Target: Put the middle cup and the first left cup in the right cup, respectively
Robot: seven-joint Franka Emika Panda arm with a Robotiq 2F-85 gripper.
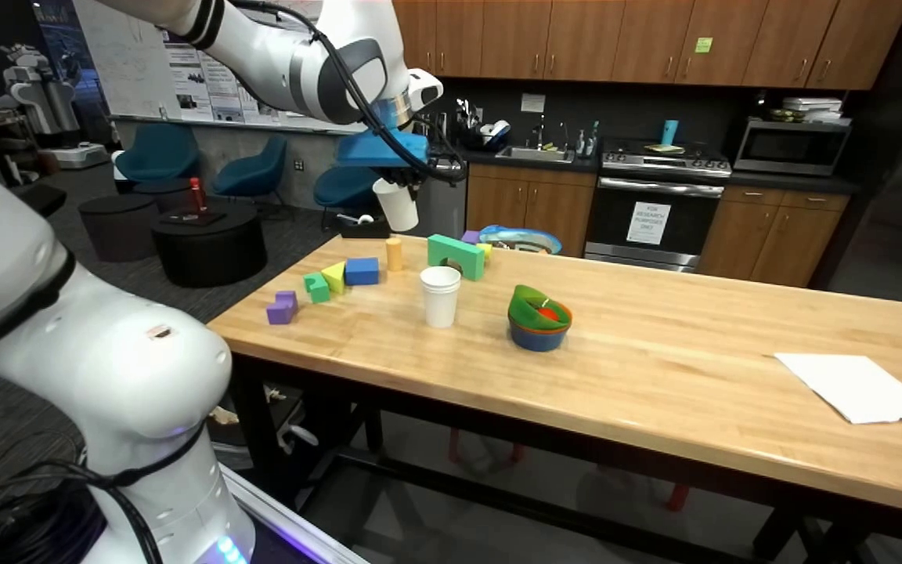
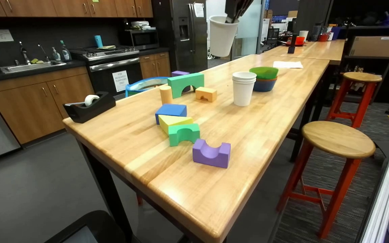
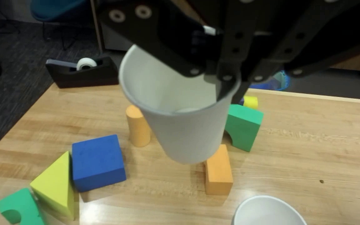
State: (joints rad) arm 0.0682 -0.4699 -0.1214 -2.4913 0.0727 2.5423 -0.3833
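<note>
A white cup (image 3: 186, 134) hangs above the table, slightly tilted, with its mouth up. My gripper (image 3: 231, 93) is shut on the cup's wall near the rim, one finger inside and one outside. That same held cup (image 2: 222, 37) shows in both exterior views, with the gripper (image 1: 410, 182) over it. Below, a stack of nested white cups (image 1: 441, 298) stands upright on the table; more than one rim shows at its top (image 2: 244, 88). Only the upper part of the stack (image 3: 267, 212) enters the wrist view, at the bottom edge. Which cup is the middle, left or right one I cannot tell.
Stacked bowls (image 1: 539, 319) stand close to the cup stack. Around it lie a green arch (image 2: 186, 84), an orange block (image 2: 206, 93), a cylinder (image 2: 166, 94), a blue block (image 2: 171, 113) and several others. A tape dispenser (image 2: 89, 106) sits at the table's corner.
</note>
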